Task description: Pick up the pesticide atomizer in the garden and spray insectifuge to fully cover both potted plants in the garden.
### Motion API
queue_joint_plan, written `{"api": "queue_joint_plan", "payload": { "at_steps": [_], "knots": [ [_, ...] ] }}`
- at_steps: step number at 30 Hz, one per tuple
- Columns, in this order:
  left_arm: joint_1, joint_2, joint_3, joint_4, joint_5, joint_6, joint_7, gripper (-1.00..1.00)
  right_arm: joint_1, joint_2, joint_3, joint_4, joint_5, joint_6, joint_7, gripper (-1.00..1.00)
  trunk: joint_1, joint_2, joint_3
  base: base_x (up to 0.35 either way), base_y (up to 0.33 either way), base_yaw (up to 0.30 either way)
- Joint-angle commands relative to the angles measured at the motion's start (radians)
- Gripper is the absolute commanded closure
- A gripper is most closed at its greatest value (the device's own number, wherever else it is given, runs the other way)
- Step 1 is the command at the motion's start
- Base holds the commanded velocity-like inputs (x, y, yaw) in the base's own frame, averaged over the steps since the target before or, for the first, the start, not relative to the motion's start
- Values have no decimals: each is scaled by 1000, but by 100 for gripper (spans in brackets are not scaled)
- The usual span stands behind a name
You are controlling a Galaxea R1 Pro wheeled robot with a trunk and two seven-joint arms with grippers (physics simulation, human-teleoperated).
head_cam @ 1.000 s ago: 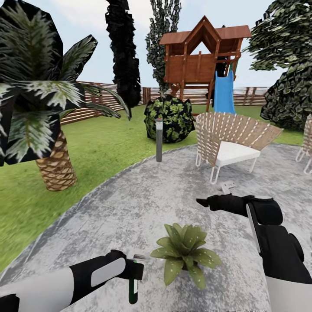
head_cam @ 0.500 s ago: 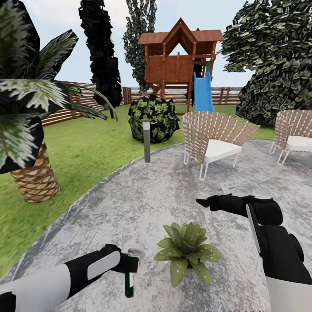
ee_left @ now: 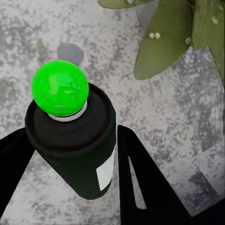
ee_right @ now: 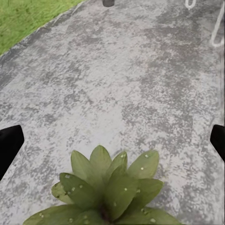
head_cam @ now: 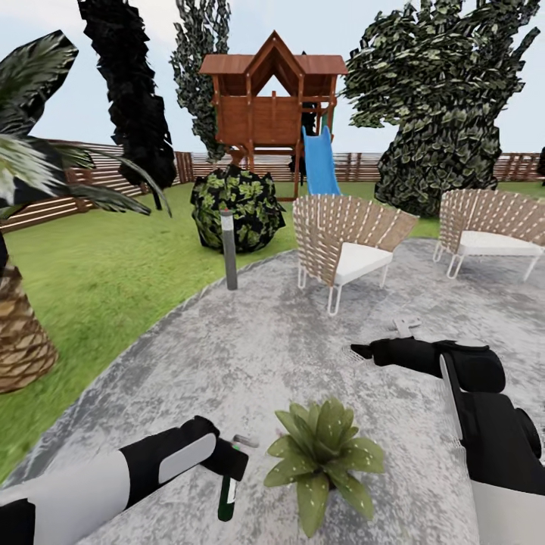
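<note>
The pesticide atomizer point(head_cam: 228, 496) is gripped in the jaws of the left gripper point(head_cam: 227, 463), hanging low over the grey stone paving point(head_cam: 257, 341), just beside the potted plant point(head_cam: 322, 454). In the left wrist view the dark bottle point(ee_left: 75, 150) is seen between the two black fingers point(ee_left: 140, 183), which are closed on its body near the white label. It is judged to be light and stiff, but its round smooth wall could slip or turn, so the middle of the body is the proper place for holding. The spray head point(ee_left: 60, 88) is left free above the fingers. The right gripper point(head_cam: 362, 351) is held over the paving beyond the plant; its jaws look open and empty in the right wrist view. Two woven chairs point(head_cam: 344, 242), a short post point(head_cam: 228, 250) and a palm trunk point(head_cam: 19, 337) stand well apart, so nothing is judged to block the spraying of this plant.
</note>
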Motion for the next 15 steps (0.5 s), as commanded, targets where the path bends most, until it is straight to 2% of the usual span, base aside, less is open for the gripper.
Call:
{"api": "queue_joint_plan", "payload": {
  "at_steps": [1,4,7,10,15],
  "knots": [
    [-1,1,-3,-3,3,-2,2,100,-1,0,-5,-1,10,3,10,-100,0,0,-1,333,10,-280],
    [0,2,-5,-8,-5,-3,-9,100,-1,1,-11,-1,10,3,11,-100,0,0,-1,331,5,-279],
    [14,5,-8,-15,-9,-3,-3,100,-1,2,-13,-1,10,3,11,-100,0,0,-1,162,1,-175],
    [33,12,-5,-16,-24,-3,1,100,-1,3,-13,-1,10,3,11,-100,0,0,-1,-15,64,-46],
    [40,16,-1,-4,-33,-1,0,100,-1,5,-14,-1,10,3,11,-100,0,0,-1,-66,293,-90]
  ]
}}
